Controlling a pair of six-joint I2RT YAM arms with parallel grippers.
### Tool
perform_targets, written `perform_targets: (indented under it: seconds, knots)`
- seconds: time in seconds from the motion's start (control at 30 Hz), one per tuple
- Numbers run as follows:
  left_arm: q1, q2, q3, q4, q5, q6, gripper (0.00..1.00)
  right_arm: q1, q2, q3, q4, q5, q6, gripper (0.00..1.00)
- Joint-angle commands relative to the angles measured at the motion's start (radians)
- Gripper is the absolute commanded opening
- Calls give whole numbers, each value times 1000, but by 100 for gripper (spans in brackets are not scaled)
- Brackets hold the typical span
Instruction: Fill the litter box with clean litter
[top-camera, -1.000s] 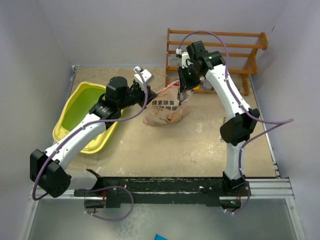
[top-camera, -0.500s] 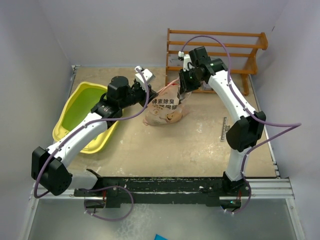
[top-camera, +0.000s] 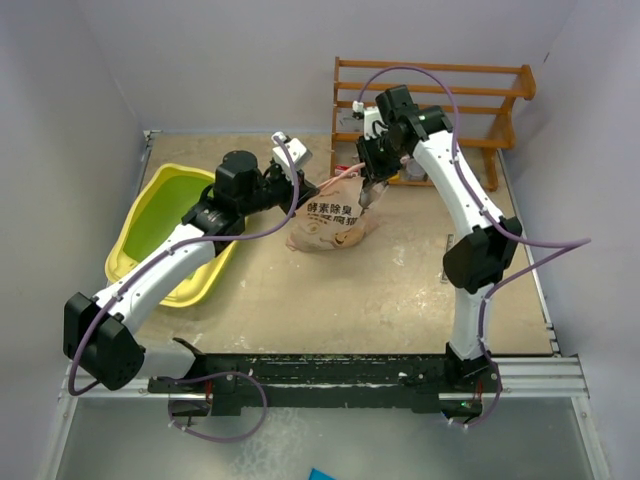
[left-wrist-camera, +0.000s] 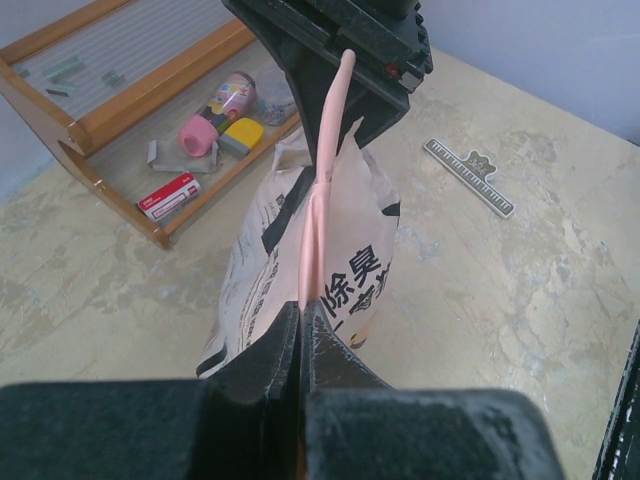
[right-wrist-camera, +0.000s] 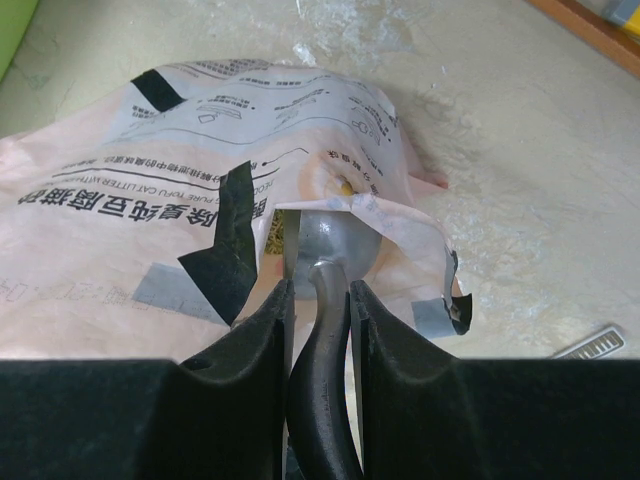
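The yellow litter box (top-camera: 135, 262), greenish inside, sits at the left of the table. The peach-pink bag (top-camera: 330, 222) lies at the middle. My left gripper (top-camera: 306, 190) is shut on the bag's pink top edge (left-wrist-camera: 318, 200) and holds it up; its jaws (left-wrist-camera: 301, 312) are pressed together on the film. My right gripper (top-camera: 372, 188) is shut on the scoop's dark handle (right-wrist-camera: 322, 400). The silver scoop bowl (right-wrist-camera: 335, 240) sits in the bag's torn mouth (right-wrist-camera: 400, 225). Loose litter is hidden inside the bag.
A wooden rack (top-camera: 430, 105) stands at the back right with small items on its shelf (left-wrist-camera: 215, 125). A ruler (top-camera: 448, 257) lies right of the bag; it also shows in the left wrist view (left-wrist-camera: 468, 177). Walls close in on the table's left and right.
My right gripper has stayed almost still with the scoop at the bag's mouth. My left gripper keeps its hold on the bag's edge, almost still.
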Motion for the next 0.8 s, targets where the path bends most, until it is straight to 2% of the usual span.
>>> perform_targets:
  seconds: [0.0, 0.4, 0.77]
  knots:
    - [-9, -37, 72, 69, 48, 6, 0, -4, -22, 40, -134, -18, -46, 0]
    - [-9, -53, 60, 87, 36, -15, 0, -6, -92, -280, 80, -23, 4, 0]
    - [-9, -68, 41, 87, 35, -31, 0, -19, -126, -415, 187, -170, 28, 0]
